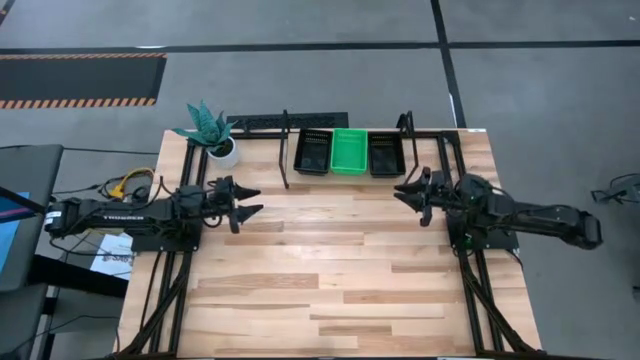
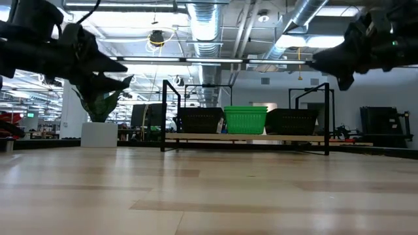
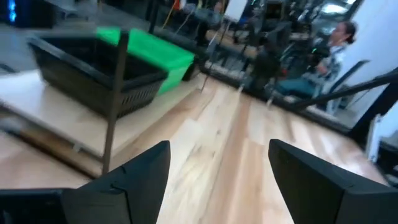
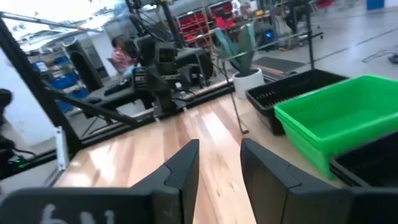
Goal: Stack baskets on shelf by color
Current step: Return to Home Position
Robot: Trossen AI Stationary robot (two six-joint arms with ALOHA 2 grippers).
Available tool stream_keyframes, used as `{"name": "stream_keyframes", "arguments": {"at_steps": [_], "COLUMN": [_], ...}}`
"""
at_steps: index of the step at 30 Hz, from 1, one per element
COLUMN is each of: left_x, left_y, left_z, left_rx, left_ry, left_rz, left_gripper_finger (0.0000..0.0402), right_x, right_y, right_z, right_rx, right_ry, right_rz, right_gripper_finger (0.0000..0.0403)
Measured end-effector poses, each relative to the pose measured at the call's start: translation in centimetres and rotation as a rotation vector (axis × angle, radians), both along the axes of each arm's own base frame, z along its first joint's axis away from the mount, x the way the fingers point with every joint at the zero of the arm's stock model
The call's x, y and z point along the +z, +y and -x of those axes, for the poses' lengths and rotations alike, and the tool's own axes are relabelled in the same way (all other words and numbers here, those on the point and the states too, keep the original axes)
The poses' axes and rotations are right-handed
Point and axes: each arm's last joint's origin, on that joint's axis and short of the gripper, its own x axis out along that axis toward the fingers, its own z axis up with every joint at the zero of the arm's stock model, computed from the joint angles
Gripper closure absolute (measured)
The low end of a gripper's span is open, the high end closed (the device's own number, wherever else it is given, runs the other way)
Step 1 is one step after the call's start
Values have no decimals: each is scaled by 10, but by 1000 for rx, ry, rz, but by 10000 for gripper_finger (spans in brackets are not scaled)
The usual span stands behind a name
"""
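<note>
Set back between left gripper (image 1: 258,200) and right gripper (image 1: 398,190): shelf (image 1: 286,150), holding baskets (image 1: 350,152) in apparently three side-by-side stacks. Near left gripper, at shelf's outer end: plant (image 1: 210,128).

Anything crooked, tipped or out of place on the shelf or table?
Nothing stands out. On the shelf the baskets sit level in one row: black beside the plant, green in the middle, black at the other end. The left gripper and right gripper hang open and empty above the table.

Number of stacked baskets (image 1: 350,152) unclear
</note>
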Motion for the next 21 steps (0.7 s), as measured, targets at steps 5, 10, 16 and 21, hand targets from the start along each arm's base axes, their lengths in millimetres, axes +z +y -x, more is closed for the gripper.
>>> {"name": "stream_keyframes", "arguments": {"at_steps": [5,10,16,21], "left_x": [-4,7,18,12], "left_y": [1,-1,-3,-4], "left_z": [1,5,19,31], "left_rx": [27,-3,21,40], "left_ry": [44,-58,-161,-122], "left_rz": [-12,-23,-86,-55], "left_gripper_finger": [140,140,140,140], "right_x": [-18,-28,-28,-28], "right_y": [5,8,11,11], "right_z": [-1,-1,-2,-2], "right_rx": [0,-7,7,10], "right_ry": [-11,24,24,25], "right_rz": [2,-48,-51,-49], "right_gripper_finger": [265,262,264,265]}}
